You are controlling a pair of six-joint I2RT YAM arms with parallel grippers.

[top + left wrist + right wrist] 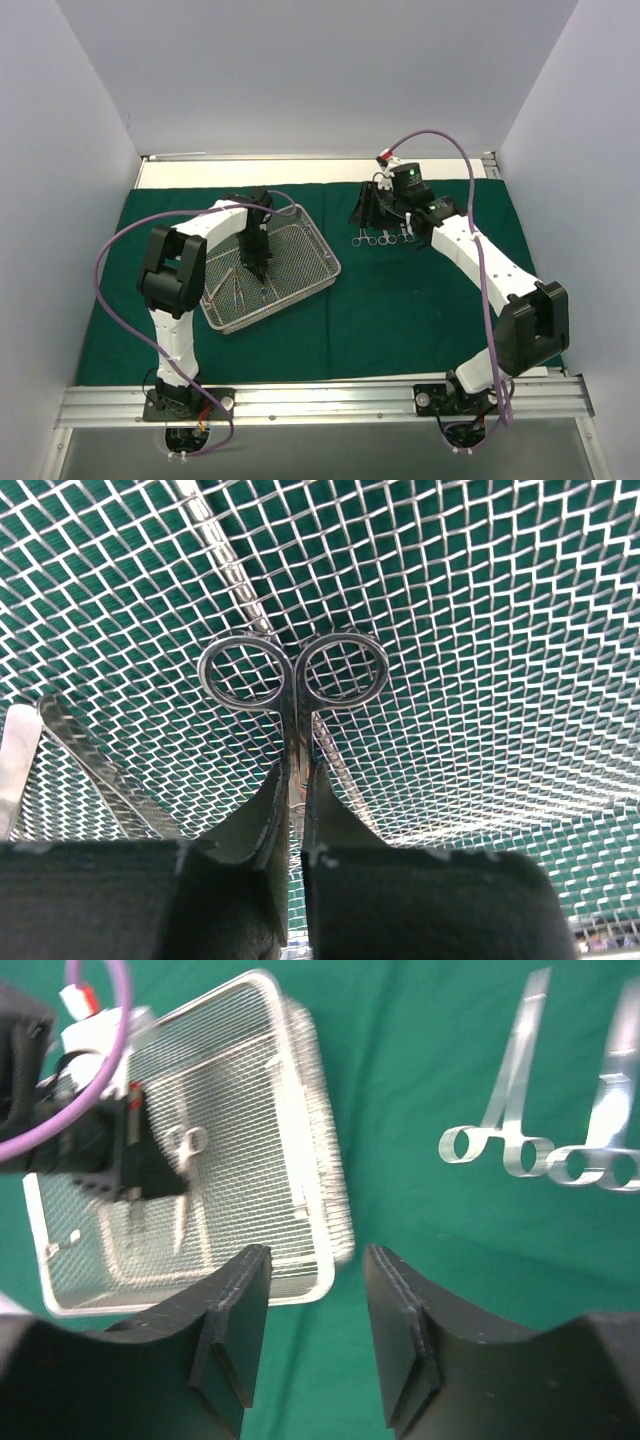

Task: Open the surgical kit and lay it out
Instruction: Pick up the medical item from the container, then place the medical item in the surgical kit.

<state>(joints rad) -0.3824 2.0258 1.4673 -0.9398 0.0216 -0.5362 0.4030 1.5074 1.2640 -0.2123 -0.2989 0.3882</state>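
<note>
The silver wire-mesh tray [333, 268] rests on the spread dark green cloth [400, 310], left of centre. My left gripper [258, 270] reaches down into it. In the left wrist view the gripper [296, 780] is shut on the shank of a steel scissor-handled instrument [292, 670], just below its two ring handles. More slim instruments [232, 292] lie on the tray's mesh. My right gripper [365, 207] hovers open over the cloth at the back. Its fingers [235, 1310] have nothing between them. Several instruments [382, 238] lie side by side on the cloth beside it.
A flat steel instrument [95, 765] lies on the mesh [480, 630] left of the left fingers. Two of the laid-out ring-handled instruments [500, 1130] appear at the upper right of the right wrist view, the tray [300, 1110] at its left. White walls enclose the table.
</note>
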